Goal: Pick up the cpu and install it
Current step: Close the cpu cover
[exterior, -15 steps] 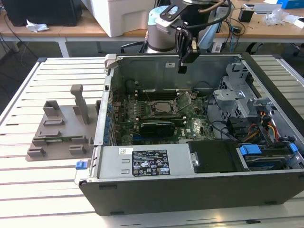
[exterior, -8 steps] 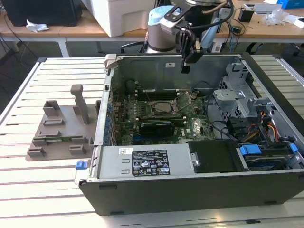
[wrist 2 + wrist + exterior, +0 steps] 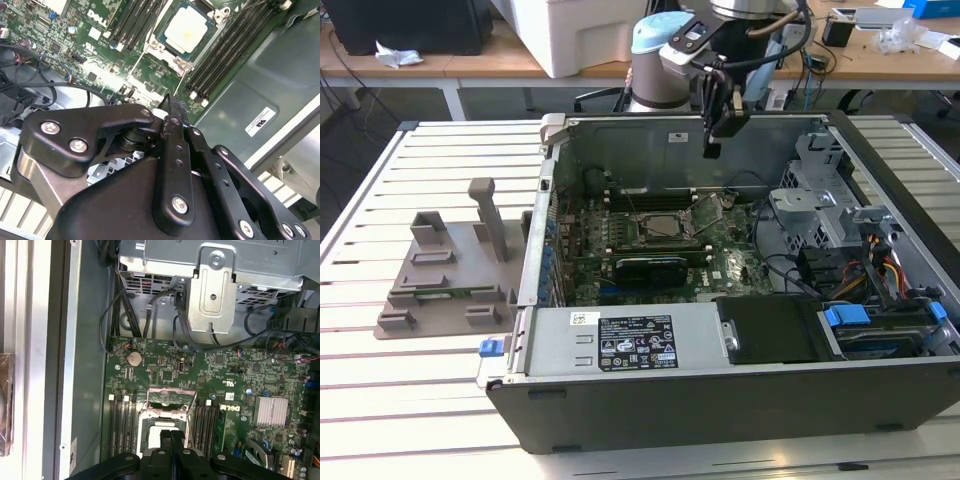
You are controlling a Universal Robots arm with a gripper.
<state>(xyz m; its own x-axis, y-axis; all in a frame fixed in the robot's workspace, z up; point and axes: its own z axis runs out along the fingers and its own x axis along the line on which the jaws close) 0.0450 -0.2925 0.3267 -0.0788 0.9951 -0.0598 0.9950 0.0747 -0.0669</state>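
The cpu is a small silvery square lying flat in its socket on the green motherboard inside the open computer case. In the first wrist view the cpu shows just past the fingertips, with the socket's metal frame tilted up beyond it. In the exterior view the socket sits mid-board. My gripper hangs above the board, a little toward the exterior view's right of the socket. In both wrist views the gripper is shut with its fingers pressed together and holds nothing.
A grey plastic holder stands on the slatted table at the exterior view's left. Inside the case are a black expansion card, a power supply, a metal drive cage and loose cables.
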